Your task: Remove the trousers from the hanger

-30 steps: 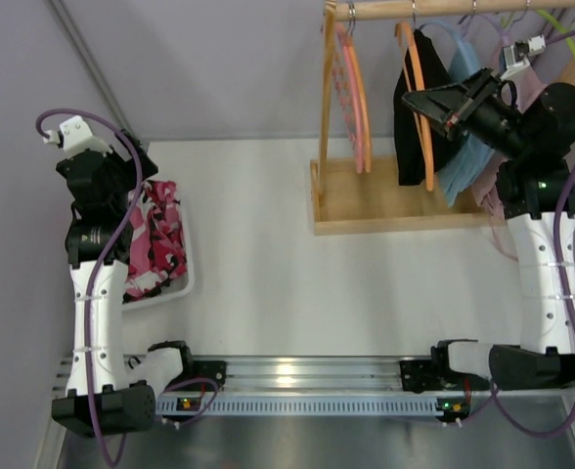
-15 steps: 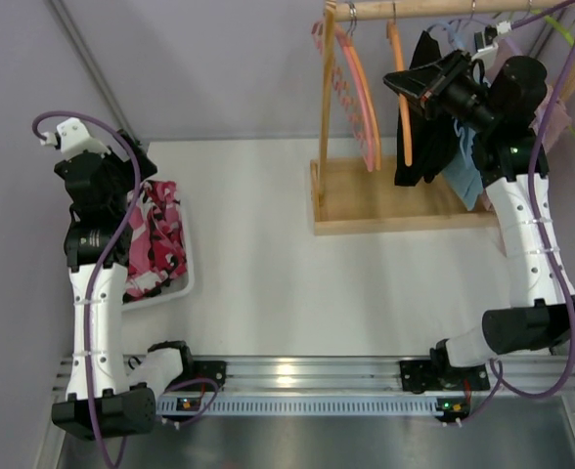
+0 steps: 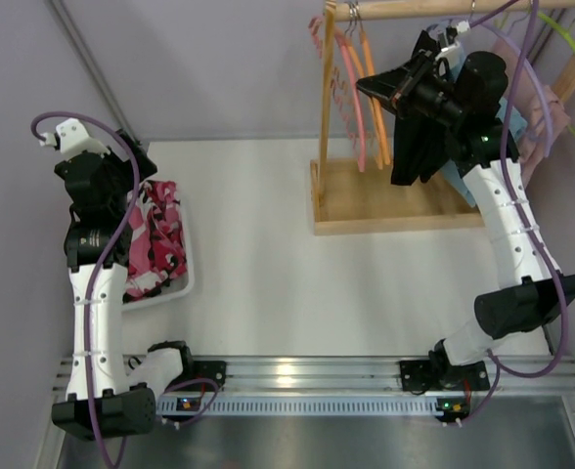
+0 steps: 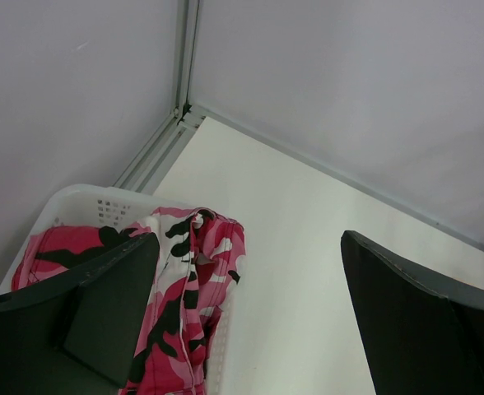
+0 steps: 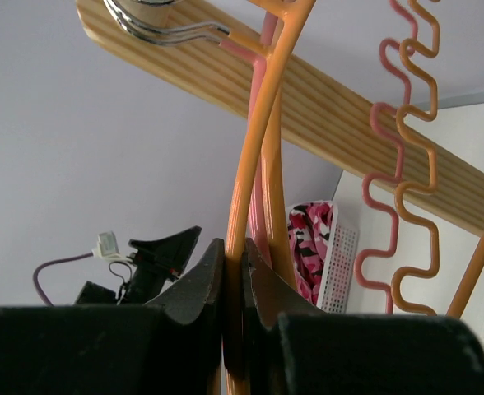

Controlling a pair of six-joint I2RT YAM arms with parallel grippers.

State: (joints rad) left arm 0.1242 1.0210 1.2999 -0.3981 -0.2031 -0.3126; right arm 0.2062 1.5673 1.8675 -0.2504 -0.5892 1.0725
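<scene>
Top overhead, facing down; wrists close-in; all share camouflage trousers point(image 3: 155, 239), basket point(image 3: 189, 277).

White arm links point(image 3: 97, 293), black joints point(image 3: 90, 239) and fingers point(image 4: 423, 329), purple cables point(image 3: 36, 125).

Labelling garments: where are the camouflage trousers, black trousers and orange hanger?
camouflage trousers point(image 3: 160, 244), top view, cloth's middle
black trousers point(image 3: 415, 158), top view, hanging lower part
orange hanger point(image 5: 242, 181), right wrist view, its near rod

White table point(image 3: 268, 274) and its load

A white plastic basket point(image 3: 187, 280) sits at the left edge, the flat base of a wooden rack point(image 3: 366, 210) stands at the far right, and a metal rail point(image 3: 297, 369) runs along the near edge.
</scene>
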